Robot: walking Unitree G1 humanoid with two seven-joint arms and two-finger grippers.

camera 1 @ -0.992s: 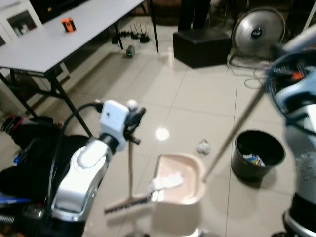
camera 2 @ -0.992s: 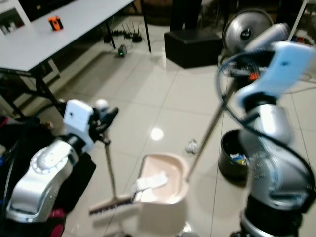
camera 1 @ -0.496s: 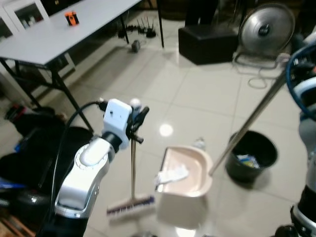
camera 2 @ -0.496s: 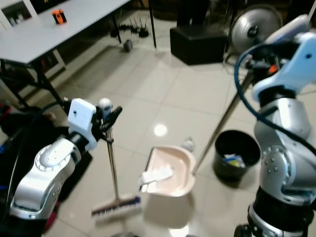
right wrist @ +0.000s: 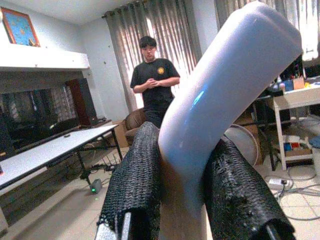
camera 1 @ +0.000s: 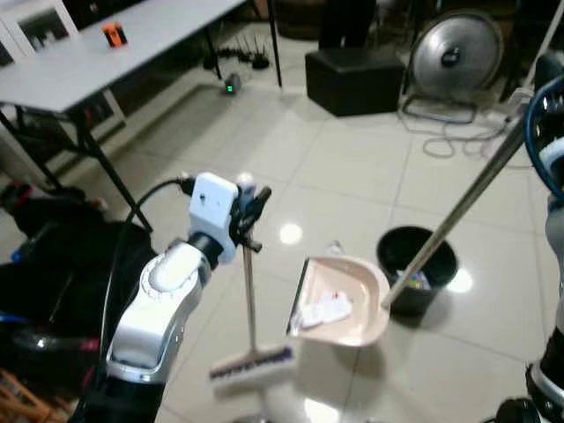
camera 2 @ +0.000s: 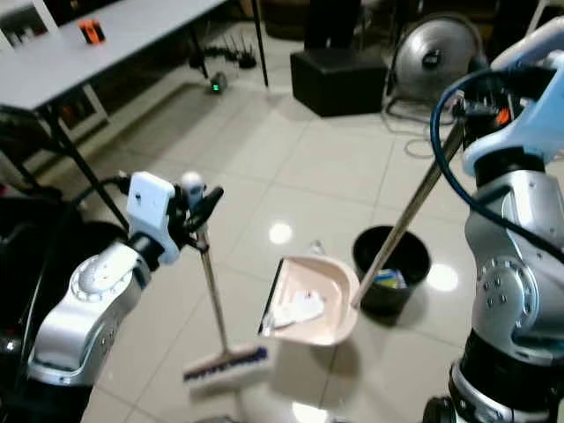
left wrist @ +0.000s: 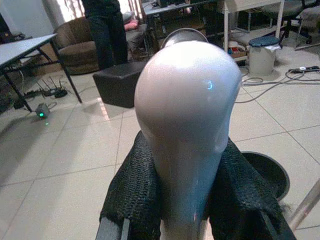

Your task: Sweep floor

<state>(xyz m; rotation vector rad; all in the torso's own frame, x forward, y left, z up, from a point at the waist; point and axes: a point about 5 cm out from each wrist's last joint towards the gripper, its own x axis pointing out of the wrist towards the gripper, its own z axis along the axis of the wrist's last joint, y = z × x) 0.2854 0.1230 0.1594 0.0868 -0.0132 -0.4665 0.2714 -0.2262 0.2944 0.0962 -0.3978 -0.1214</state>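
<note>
On the glossy cream tiled floor [camera 1: 352, 167], held upright by the left claw [camera 1: 249, 210], fingers clamped on the rounded white top of the thin metal-handled broom [camera 1: 249, 308], bristle head resting on the tiles just beside the pale pink plastic dustpan [camera 1: 339, 300]. Up at the far right, right claw [right wrist: 182, 200] pinched shut around the smooth white grip of the long silver dustpan pole [camera 1: 458, 216], slanting down to the pan. Inside the pan, crumpled white paper scraps [camera 1: 324, 308]; just behind it, a round black bin [camera 1: 419, 264]. Woven black fingers [left wrist: 132, 197] squeezing a glossy knob in the left wrist view. In the right wrist view, a standing person in a black shirt [right wrist: 152, 82].
</note>
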